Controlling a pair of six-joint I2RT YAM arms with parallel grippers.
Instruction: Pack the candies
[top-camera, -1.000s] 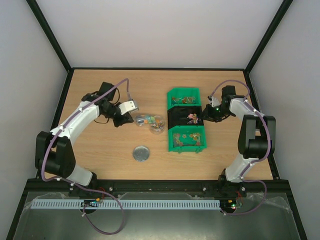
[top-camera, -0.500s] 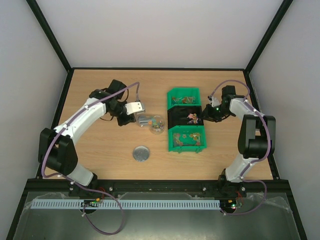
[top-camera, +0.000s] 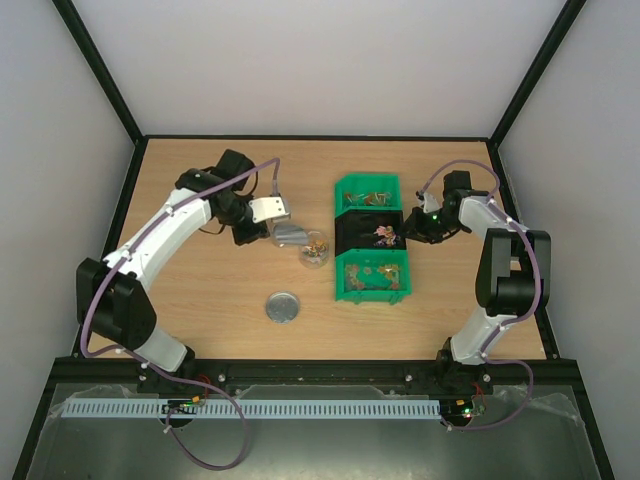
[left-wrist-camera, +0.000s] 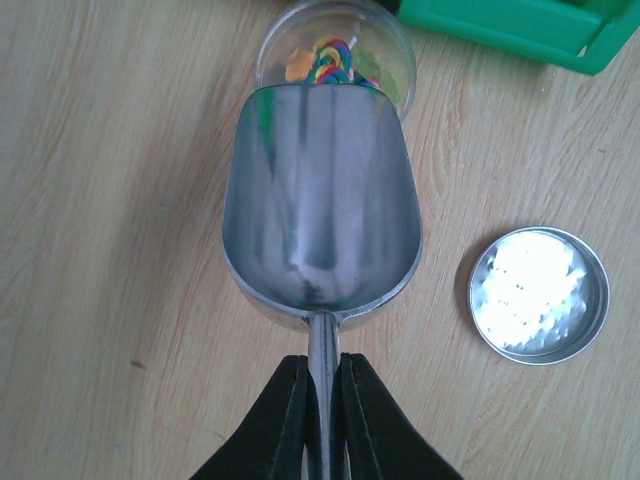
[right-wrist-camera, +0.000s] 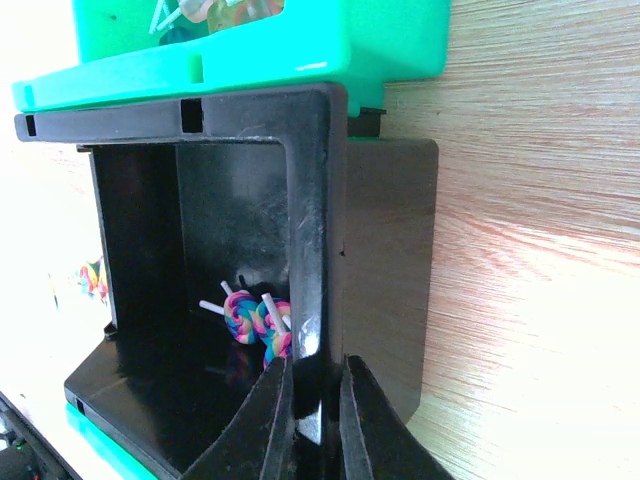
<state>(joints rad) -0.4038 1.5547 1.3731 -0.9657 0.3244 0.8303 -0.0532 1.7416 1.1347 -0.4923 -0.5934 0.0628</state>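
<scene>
L hand (left-wrist-camera: 322, 378) clamped on scoop (left-wrist-camera: 320, 190) handle, bowl empty, lip over clear jar (left-wrist-camera: 396, 55) at 12 o'clock holding candies (left-wrist-camera: 330, 62), R hand (right-wrist-camera: 312, 392) pinching black bin (right-wrist-camera: 385, 250) wall: pour looks done, next prob. a refill at 1 o'clock.

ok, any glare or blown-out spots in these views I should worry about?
Left wrist: the round lid is blown out white, and the scoop bowl mirrors streaks. Right wrist: the left edge is washed out past the black bin, with a bright band on the table. Top external: evenly lit, candies too small to resolve.
</scene>
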